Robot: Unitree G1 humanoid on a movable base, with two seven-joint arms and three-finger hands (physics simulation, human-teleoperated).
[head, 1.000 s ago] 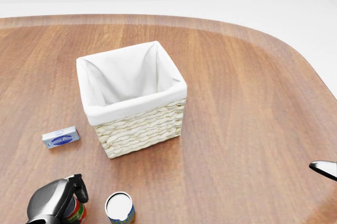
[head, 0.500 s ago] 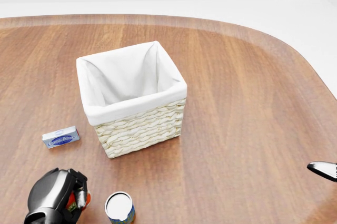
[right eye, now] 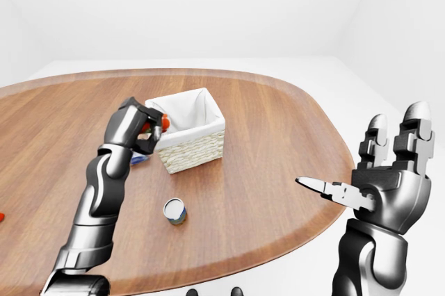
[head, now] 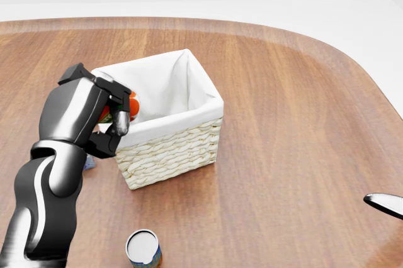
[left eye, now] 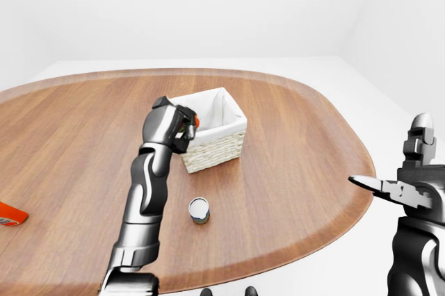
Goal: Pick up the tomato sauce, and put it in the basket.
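tomato sauce [head: 131, 106] clasped in left hand [head: 94, 114].

Setting: bare simulated test room — no household or workshop character. Plain white walls [left eye: 208, 4] fill the upper third of both eye views; a white floor [left eye: 327, 67] shows past the table's top and right edges. Single furnishing — a large rounded wooden table [left eye: 292, 143] with a raised rim, spanning the frame's middle. Flat, even render lighting throughout.
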